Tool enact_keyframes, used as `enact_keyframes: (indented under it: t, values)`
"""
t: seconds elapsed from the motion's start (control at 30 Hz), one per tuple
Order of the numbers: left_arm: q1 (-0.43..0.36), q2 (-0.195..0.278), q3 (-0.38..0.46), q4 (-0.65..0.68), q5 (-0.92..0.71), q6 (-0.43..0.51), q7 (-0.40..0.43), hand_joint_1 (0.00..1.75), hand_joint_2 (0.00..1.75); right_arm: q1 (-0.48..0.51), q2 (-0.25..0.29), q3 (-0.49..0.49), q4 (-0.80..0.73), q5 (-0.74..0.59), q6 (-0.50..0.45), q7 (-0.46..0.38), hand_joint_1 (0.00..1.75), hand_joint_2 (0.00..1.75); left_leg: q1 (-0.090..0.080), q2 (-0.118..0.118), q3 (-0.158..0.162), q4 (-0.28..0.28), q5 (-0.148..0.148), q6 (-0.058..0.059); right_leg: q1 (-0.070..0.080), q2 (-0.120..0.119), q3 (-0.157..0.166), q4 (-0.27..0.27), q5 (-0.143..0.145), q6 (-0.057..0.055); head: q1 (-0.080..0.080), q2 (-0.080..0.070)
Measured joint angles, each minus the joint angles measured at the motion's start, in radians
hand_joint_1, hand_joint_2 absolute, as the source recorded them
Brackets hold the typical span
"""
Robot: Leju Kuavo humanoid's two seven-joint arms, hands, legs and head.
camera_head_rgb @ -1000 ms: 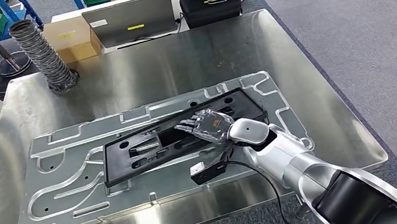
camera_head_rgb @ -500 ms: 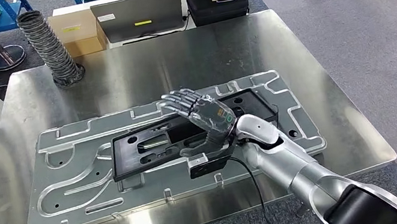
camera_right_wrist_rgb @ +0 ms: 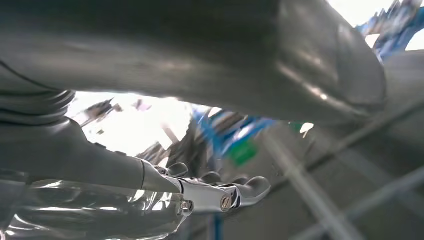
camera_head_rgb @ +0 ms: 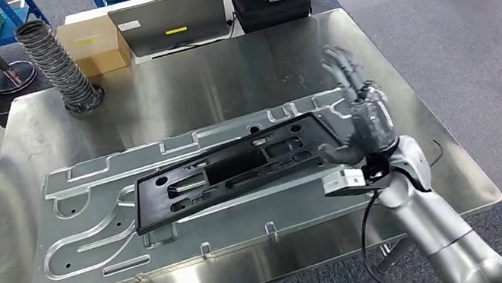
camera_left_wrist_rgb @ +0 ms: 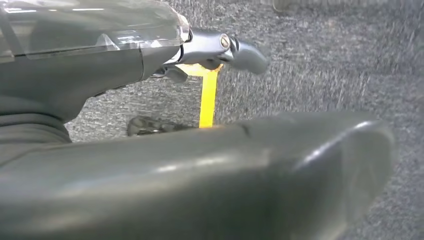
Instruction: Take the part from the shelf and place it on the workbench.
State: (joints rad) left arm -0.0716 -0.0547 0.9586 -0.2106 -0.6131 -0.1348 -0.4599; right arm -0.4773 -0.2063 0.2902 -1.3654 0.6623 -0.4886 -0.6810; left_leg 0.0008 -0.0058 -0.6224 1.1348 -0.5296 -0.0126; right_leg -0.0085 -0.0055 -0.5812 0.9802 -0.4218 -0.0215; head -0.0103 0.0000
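workbench [camera_head_rgb: 171,97]: big steel table, shiny top
plate [camera_head_rgb: 96,248]: grey machined panel lying flat on the workbench
part [camera_head_rgb: 230,172]: long black frame lying on the plate, nothing holding it
right hand [camera_head_rgb: 363,115]: raised off the part's right end, fingers spread, holding nothing
left hand [camera_left_wrist_rgb: 150,165]: open, holding nothing, low over carpet

The right arm [camera_head_rgb: 439,225] is silver and tubular, with a black cable [camera_head_rgb: 366,234] looping beside it. A small grey box-shaped camera [camera_head_rgb: 343,181] sits at the wrist. The right hand [camera_head_rgb: 362,111] has dark grey fingers under a translucent cover; the left hand [camera_left_wrist_rgb: 125,55] shows a silver screw [camera_left_wrist_rgb: 224,41].
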Motion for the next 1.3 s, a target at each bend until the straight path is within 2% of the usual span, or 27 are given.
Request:
enact_keyframes:
  t: [0.07,0.1,0.13,0.2,0.23,0.27,0.3,0.4,0.43,0.47,0.53,0.57,0.6,0.63,0.67,0.73,0.77,0.8,0.9,0.97,1.03,1.1,1.13,1.17,1.23,1.27,1.3]
  values:
    - [0.003,0.000,0.012,0.000,0.006,-0.001,-0.002,0.00,0.00,0.064,-0.022,-0.091,-0.056,-0.028,-0.014,0.002,0.00,0.00,0.007,0.000,-0.063,0.133,-0.053,-0.008,0.000,-0.004,0.002,0.000,-0.002,0.000,0.000,0.000]
    - [0.006,0.000,0.018,0.000,0.010,-0.002,-0.004,0.00,0.00,0.101,-0.034,-0.141,-0.083,-0.044,-0.019,0.003,0.00,0.00,0.009,0.001,-0.075,0.158,-0.054,-0.011,-0.001,-0.005,0.003,0.001,-0.004,0.002,0.000,0.000]
    - [0.009,0.000,0.023,0.000,0.013,-0.004,-0.007,0.00,0.00,0.141,-0.045,-0.195,-0.107,-0.061,-0.022,0.004,0.00,0.00,0.012,0.001,-0.066,0.138,-0.033,-0.012,-0.001,-0.006,0.005,0.002,-0.005,0.005,0.000,0.000]
    - [0.014,0.000,0.034,0.000,0.019,-0.006,-0.013,0.00,0.00,0.221,-0.064,-0.314,-0.152,-0.098,-0.019,0.002,0.00,0.00,0.015,0.000,0.001,0.003,0.036,-0.010,-0.003,-0.007,0.010,0.004,-0.011,0.013,0.000,0.000]
    - [0.015,0.000,0.040,0.000,0.021,-0.006,-0.015,0.00,0.00,0.261,-0.070,-0.378,-0.171,-0.117,-0.013,0.001,0.00,0.00,0.014,0.000,0.037,-0.067,0.061,-0.006,-0.002,-0.007,0.011,0.007,-0.014,0.019,0.000,0.000]
    - [0.015,0.000,0.045,0.000,0.023,-0.007,-0.016,0.00,0.00,0.301,-0.073,-0.444,-0.188,-0.134,-0.006,0.001,0.00,0.00,0.013,-0.002,0.061,-0.114,0.073,-0.001,-0.001,-0.007,0.012,0.009,-0.016,0.024,0.000,0.000]
    - [0.016,-0.001,0.049,0.000,0.025,-0.008,-0.016,0.00,0.00,0.342,-0.074,-0.509,-0.202,-0.148,0.000,0.000,0.00,0.00,0.011,-0.003,0.072,-0.136,0.074,0.006,0.000,-0.007,0.012,0.009,-0.017,0.030,0.000,0.000]
    - [0.018,-0.003,0.062,0.000,0.023,-0.012,-0.012,0.00,0.00,0.455,-0.072,-0.685,-0.226,-0.170,0.017,-0.001,0.00,0.00,0.007,-0.003,0.074,-0.145,0.083,0.030,-0.005,-0.006,0.012,0.012,-0.019,0.050,0.000,0.000]
    - [0.018,-0.005,0.064,0.000,0.021,-0.013,-0.010,0.00,0.00,0.486,-0.069,-0.738,-0.229,-0.176,0.028,-0.001,0.00,0.00,0.007,-0.001,0.074,-0.149,0.088,0.038,-0.007,-0.004,0.006,0.029,-0.036,0.054,0.000,0.000]
    - [0.017,-0.006,0.066,0.000,0.019,-0.014,-0.009,0.00,0.00,0.514,-0.065,-0.790,-0.229,-0.181,0.043,-0.002,0.00,0.00,0.008,0.000,0.072,-0.153,0.093,0.045,-0.008,-0.002,-0.009,0.067,-0.066,0.058,0.000,0.000]
    - [0.017,-0.008,0.068,0.000,0.016,-0.015,-0.008,0.00,0.00,0.561,-0.052,-0.885,-0.227,-0.188,0.068,-0.002,0.00,0.00,0.004,0.000,0.062,-0.154,0.100,0.052,-0.010,0.001,-0.060,0.195,-0.146,0.062,0.000,0.000]
    - [0.017,-0.009,0.070,0.000,0.016,-0.015,-0.007,0.00,0.00,0.579,-0.043,-0.927,-0.224,-0.187,0.080,-0.002,0.00,0.00,0.002,0.000,0.056,-0.152,0.103,0.053,-0.010,0.001,-0.084,0.257,-0.175,0.064,0.000,0.000]
    - [0.017,-0.010,0.071,0.000,0.015,-0.015,-0.007,0.00,0.00,0.593,-0.033,-0.962,-0.219,-0.184,0.090,-0.002,0.00,0.00,-0.001,0.001,0.050,-0.150,0.105,0.054,-0.010,0.002,-0.094,0.290,-0.186,0.064,0.000,0.000]
    - [0.017,-0.012,0.073,0.000,0.015,-0.015,-0.007,0.00,0.00,0.604,-0.022,-0.996,-0.212,-0.179,0.101,-0.002,0.00,0.00,-0.003,0.001,0.043,-0.147,0.108,0.054,-0.010,0.002,-0.083,0.283,-0.179,0.063,0.000,0.000]
    - [0.017,-0.014,0.074,0.000,0.014,-0.014,-0.007,0.00,0.00,0.611,-0.012,-1.027,-0.205,-0.171,0.108,-0.002,0.00,0.00,-0.005,0.002,0.037,-0.144,0.110,0.052,-0.010,0.001,-0.053,0.237,-0.156,0.061,0.000,0.000]
    - [0.015,-0.018,0.074,0.000,0.012,-0.014,-0.006,0.00,0.00,0.618,0.005,-1.079,-0.191,-0.153,0.116,-0.002,0.00,0.00,-0.008,0.002,0.029,-0.136,0.115,0.047,-0.007,0.002,0.035,0.095,-0.108,0.052,0.000,0.000]
    - [0.014,-0.020,0.075,0.000,0.010,-0.014,-0.006,0.00,0.00,0.619,0.012,-1.098,-0.182,-0.141,0.121,-0.002,0.00,0.00,-0.009,0.002,0.027,-0.133,0.117,0.043,-0.005,0.003,0.064,0.045,-0.093,0.047,0.000,0.000]
    - [0.012,-0.021,0.077,0.000,0.009,-0.014,-0.005,0.00,0.00,0.619,0.019,-1.118,-0.171,-0.128,0.128,-0.002,0.00,0.00,-0.009,0.002,0.026,-0.131,0.120,0.038,-0.001,0.004,0.078,0.017,-0.085,0.041,0.000,0.000]
    - [0.010,-0.024,0.084,0.000,0.004,-0.015,0.001,0.00,0.00,0.621,0.052,-1.183,-0.126,-0.088,0.160,-0.002,0.00,0.00,-0.007,0.001,0.023,-0.130,0.128,0.020,0.002,0.002,0.071,0.009,-0.066,0.023,0.000,0.000]
    - [0.012,-0.025,0.088,0.000,0.000,-0.015,0.005,0.00,0.00,0.621,0.076,-1.220,-0.095,-0.070,0.180,-0.002,0.00,0.00,-0.006,0.001,0.006,-0.093,0.086,0.009,-0.002,-0.002,0.058,0.005,-0.049,0.009,0.000,0.000]
    - [0.012,-0.029,0.090,0.000,-0.002,-0.016,0.007,0.00,0.00,0.619,0.101,-1.251,-0.050,-0.046,0.196,-0.003,0.00,0.00,-0.002,0.001,-0.033,0.025,-0.012,0.000,-0.003,-0.004,0.033,0.005,-0.030,0.001,0.000,0.000]
    - [0.012,-0.033,0.092,0.000,-0.001,-0.015,0.007,0.00,0.00,0.613,0.129,-1.280,0.024,-0.010,0.203,-0.003,0.00,0.00,0.002,0.001,-0.051,0.137,-0.083,-0.006,-0.002,-0.004,0.004,0.007,-0.010,0.001,0.000,0.000]
    - [0.012,-0.035,0.093,0.000,-0.001,-0.014,0.007,0.00,0.00,0.606,0.141,-1.296,0.071,0.014,0.201,-0.003,0.00,0.00,0.002,0.001,-0.033,0.139,-0.088,-0.006,-0.001,-0.003,-0.009,0.010,-0.001,0.002,0.000,0.000]
    - [0.012,-0.037,0.095,0.000,-0.001,-0.013,0.007,0.00,0.00,0.598,0.152,-1.313,0.120,0.040,0.198,-0.003,0.00,0.00,0.002,0.001,0.008,0.099,-0.075,-0.004,-0.001,-0.003,-0.021,0.012,0.007,0.004,0.000,0.000]
    - [0.008,-0.040,0.097,0.000,-0.004,-0.012,0.006,0.00,0.00,0.577,0.167,-1.351,0.226,0.089,0.184,-0.002,0.00,0.00,0.000,0.001,0.123,-0.061,-0.037,0.005,0.000,-0.002,-0.040,0.017,0.023,0.009,0.000,0.000]
    - [0.006,-0.041,0.097,0.000,-0.006,-0.012,0.005,0.00,0.00,0.567,0.174,-1.372,0.279,0.108,0.176,0.000,0.00,0.00,-0.002,0.001,0.166,-0.128,-0.021,0.011,0.001,-0.003,-0.045,0.017,0.031,0.014,0.000,0.000]
    - [0.004,-0.043,0.097,0.000,-0.009,-0.012,0.003,0.00,0.00,0.559,0.179,-1.392,0.333,0.126,0.170,0.006,0.00,0.00,-0.005,0.000,0.190,-0.169,-0.013,0.016,0.001,-0.003,-0.047,0.017,0.039,0.020,0.000,0.000]
